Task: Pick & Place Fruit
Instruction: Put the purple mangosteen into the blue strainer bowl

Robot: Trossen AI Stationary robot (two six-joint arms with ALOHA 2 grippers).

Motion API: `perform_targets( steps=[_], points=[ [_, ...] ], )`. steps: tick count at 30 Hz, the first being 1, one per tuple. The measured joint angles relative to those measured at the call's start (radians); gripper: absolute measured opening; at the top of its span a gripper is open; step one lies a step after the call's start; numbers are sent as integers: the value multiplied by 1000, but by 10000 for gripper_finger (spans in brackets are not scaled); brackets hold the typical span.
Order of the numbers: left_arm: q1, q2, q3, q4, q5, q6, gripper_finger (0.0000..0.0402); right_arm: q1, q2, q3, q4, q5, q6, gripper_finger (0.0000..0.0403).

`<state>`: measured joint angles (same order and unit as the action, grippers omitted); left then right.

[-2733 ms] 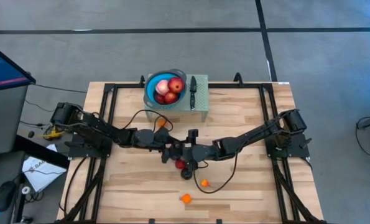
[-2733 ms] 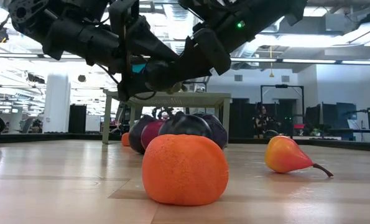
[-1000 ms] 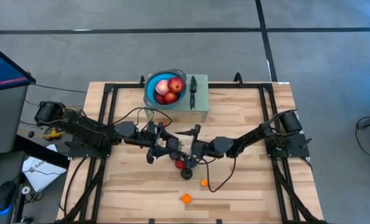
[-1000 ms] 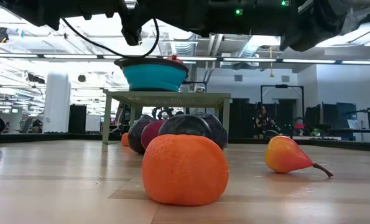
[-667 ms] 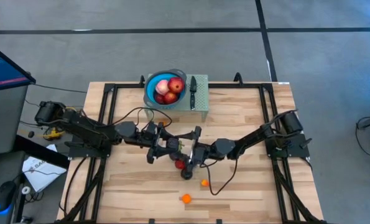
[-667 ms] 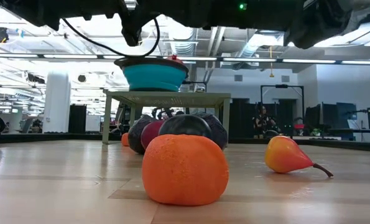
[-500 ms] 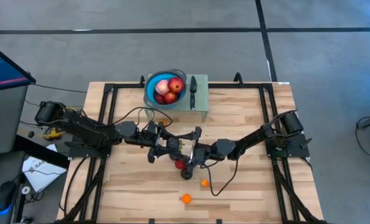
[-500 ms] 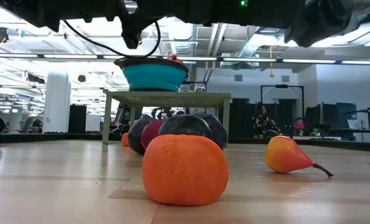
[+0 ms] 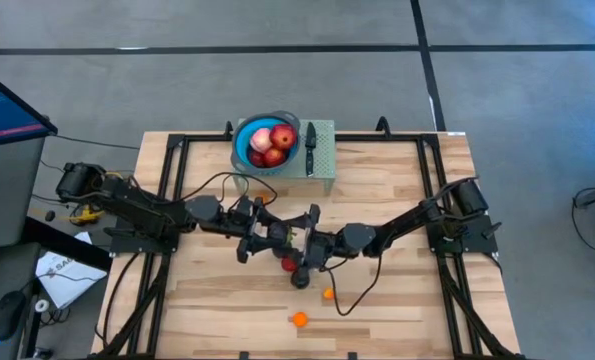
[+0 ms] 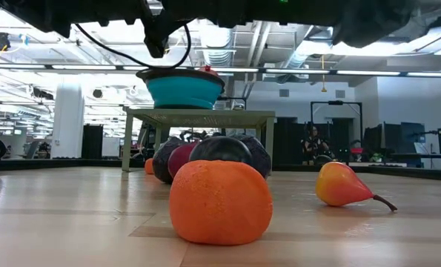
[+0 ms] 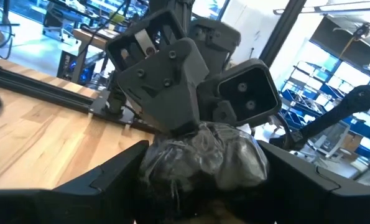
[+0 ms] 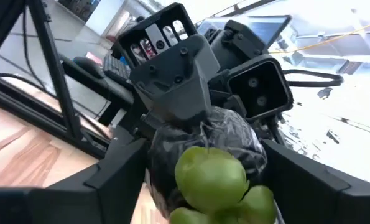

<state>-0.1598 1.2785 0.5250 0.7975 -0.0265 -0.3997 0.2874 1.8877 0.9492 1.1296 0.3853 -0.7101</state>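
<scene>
Over the table's middle my two grippers meet end to end around one dark round fruit (image 9: 291, 240). It is a dark purple mangosteen with green leafy lobes on one end. My left gripper (image 9: 280, 238) comes level from the table's left. My right gripper (image 9: 303, 242) comes from the right. Each has its fingers wide, one on either side of the fruit. Below them a red fruit (image 9: 289, 264), a dark purple one (image 9: 300, 279) and two orange ones (image 9: 328, 294) (image 9: 298, 319) lie on the wood. My left gripper (image 11: 203, 171) pinches the fruit between its two fingers, across its dark sides. The fingers lie level and come from the table's left. The fruit hangs clear of the table. My right gripper (image 12: 203, 171) has the same fruit between its two fingers, at the dark sides (image 12: 157, 155) by the green lobes. It comes almost level from the table's right, opposite the left gripper. The fruit fills the gap between its fingers.
A blue bowl (image 9: 245, 148) with red and pink apples stands on a small grey-green stand (image 9: 322, 165) at the far edge, a black-handled knife (image 9: 310, 140) beside it. In the low view a big orange fruit (image 10: 220, 202) and a pear-shaped one (image 10: 344, 185) lie near.
My right gripper has rolled about the line it points along while staying at the fruit. My left gripper and the fruit have risen.
</scene>
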Motion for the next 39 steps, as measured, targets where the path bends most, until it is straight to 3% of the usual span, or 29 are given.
perform_targets(
  steps=[11, 17, 22, 26, 33, 39],
  points=[
    [0, 0, -2, -19, 1, 29, 289, 32, -20, 22, -142, 45, 22, 243],
    [28, -2, 2, -63, 25, 111, 342, 38, -158, 21, -598, 24, 300, 242],
    [22, -7, 2, -104, 24, 310, 355, -1, -260, 20, -959, -118, 524, 241],
    [-38, -7, 2, -169, -81, 455, 341, -59, -298, 20, -1089, -293, 638, 241],
    [-204, 2, 2, -197, -383, 588, 319, -187, -279, 20, -1067, -518, 747, 241],
    [-260, 7, 1, -198, -503, 604, 315, -286, -247, 42, -1237, -546, 872, 241]
  ],
)
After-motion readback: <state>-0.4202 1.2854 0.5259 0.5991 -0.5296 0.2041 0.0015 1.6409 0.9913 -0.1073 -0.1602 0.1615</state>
